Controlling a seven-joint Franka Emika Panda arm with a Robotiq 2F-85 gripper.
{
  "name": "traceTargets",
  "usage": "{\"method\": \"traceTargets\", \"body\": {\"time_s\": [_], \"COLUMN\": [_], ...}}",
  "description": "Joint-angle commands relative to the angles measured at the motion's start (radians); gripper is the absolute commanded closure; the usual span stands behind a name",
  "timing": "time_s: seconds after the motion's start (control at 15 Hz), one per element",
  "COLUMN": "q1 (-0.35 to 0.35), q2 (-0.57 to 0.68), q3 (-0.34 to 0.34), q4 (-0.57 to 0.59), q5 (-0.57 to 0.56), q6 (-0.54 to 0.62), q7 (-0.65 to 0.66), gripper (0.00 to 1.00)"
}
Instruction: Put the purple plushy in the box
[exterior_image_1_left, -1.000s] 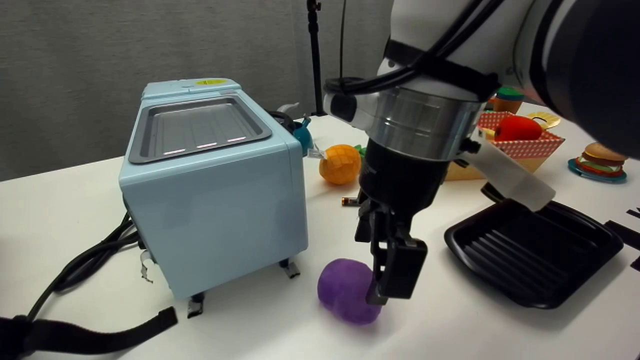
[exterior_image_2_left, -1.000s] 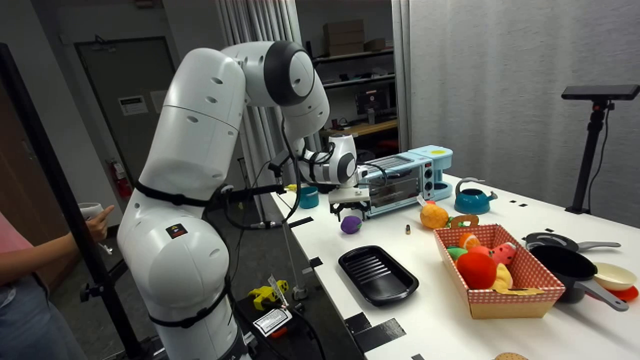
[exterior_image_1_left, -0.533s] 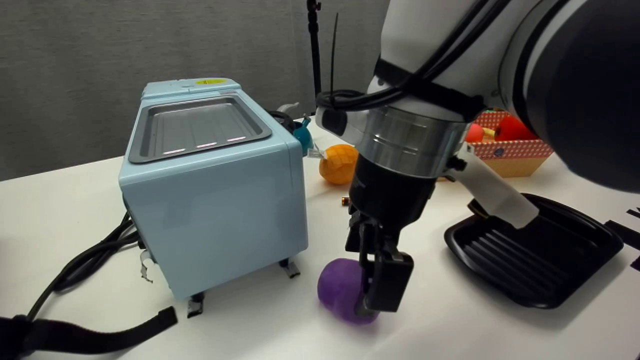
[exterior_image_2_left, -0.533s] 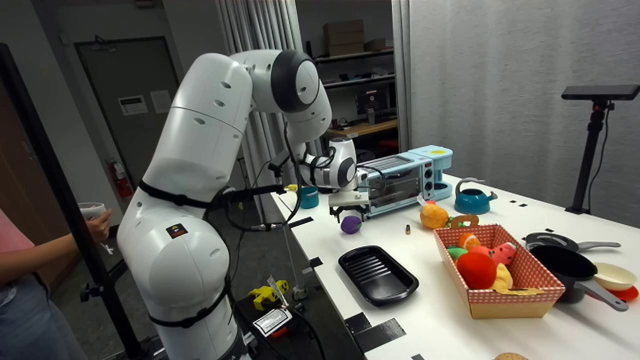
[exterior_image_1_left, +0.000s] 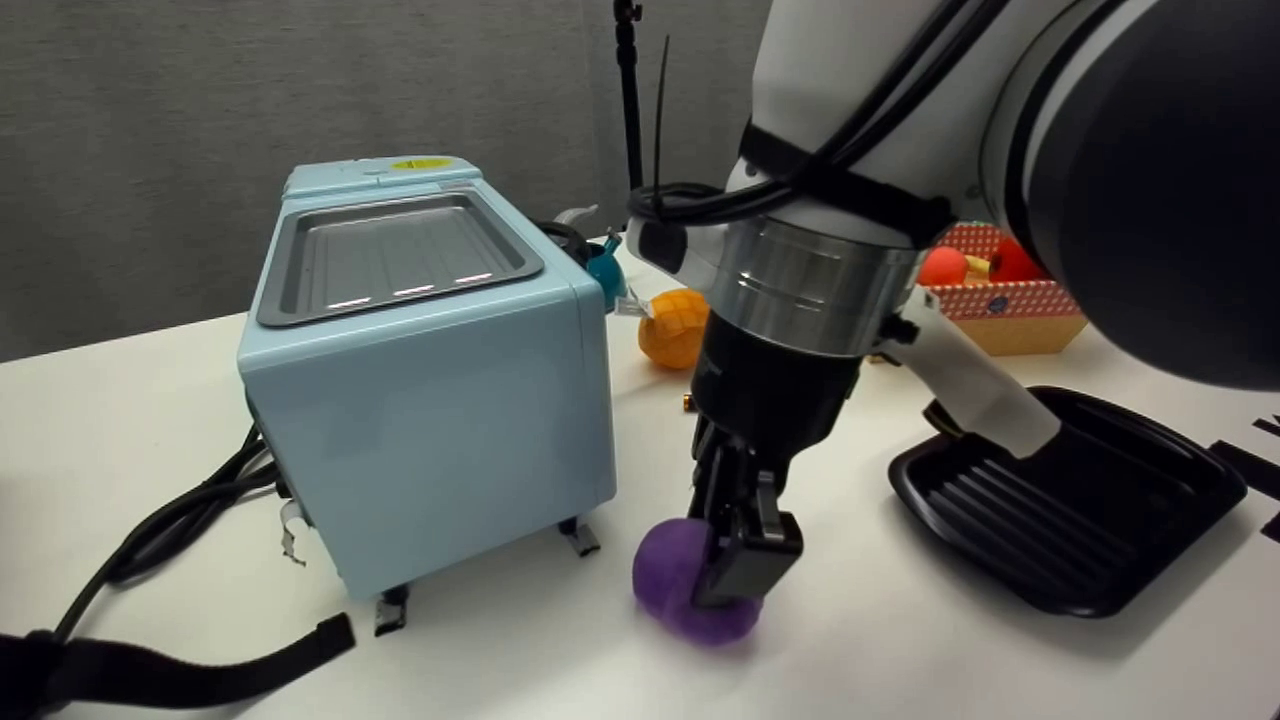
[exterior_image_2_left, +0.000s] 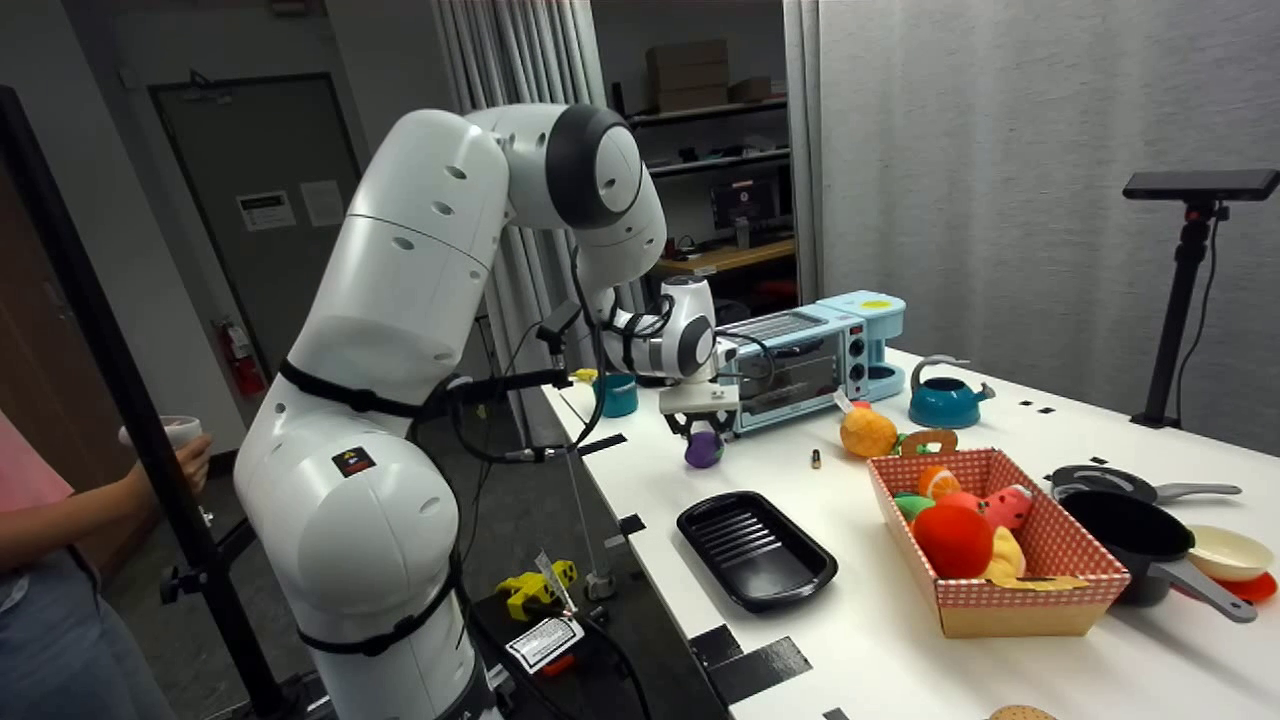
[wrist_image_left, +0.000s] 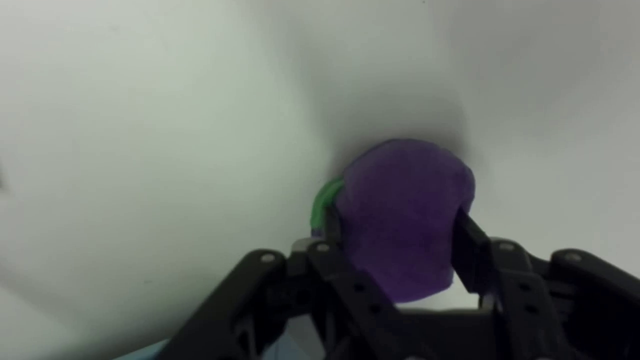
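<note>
The purple plushy (wrist_image_left: 407, 210) rests on the white table, a green tip showing at one side in the wrist view. My gripper (wrist_image_left: 397, 227) has come down around it, and its black fingers (wrist_image_left: 470, 250) press into the plush from both sides. In an exterior view the plushy (exterior_image_1_left: 668, 580) bulges out beside the near finger, low at the tabletop. The box (exterior_image_2_left: 1015, 617), tan with a red-checked lining, stands well away and holds several soft fruit toys. Part of the box (exterior_image_1_left: 1030, 332) is behind the arm in an exterior view.
A light-blue toaster oven (exterior_image_1_left: 430, 430) stands close beside the gripper. Between plushy and box lie a black ridged tray (exterior_image_2_left: 757, 550) and a small battery (exterior_image_2_left: 815, 459). An orange round toy (exterior_image_2_left: 868, 432), a teal kettle (exterior_image_2_left: 945, 402) and dark pans (exterior_image_2_left: 1125, 540) are farther off.
My gripper has lowered and shifted over the plushy, and its fingers have drawn together onto it. The plushy has barely moved. The box and the other things stay where they were.
</note>
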Motion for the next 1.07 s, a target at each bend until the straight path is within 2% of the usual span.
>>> {"method": "traceTargets", "body": {"time_s": [0.0,0.07,0.27,0.4,0.53,0.8,1.0], "q1": [-0.002,-0.004,-0.01,-0.014,-0.027,-0.04,-0.031], "q2": [-0.009,-0.015,-0.045,-0.083,-0.124,-0.253,-0.353], "q3": [-0.007,-0.007,-0.01,-0.017,-0.016,-0.041,-0.09], "q4": [-0.008,-0.014,-0.04,-0.071,-0.105,-0.207,-0.281], "q5": [0.002,0.005,0.011,0.011,0.023,0.031,0.02], "q6": [0.023,0.025,0.037,0.055,0.083,0.217,0.323], "q7": [0.019,0.022,0.041,0.06,0.078,0.143,0.207], "gripper": [0.77,0.84,0.98,0.95,0.97,0.96,0.96]}}
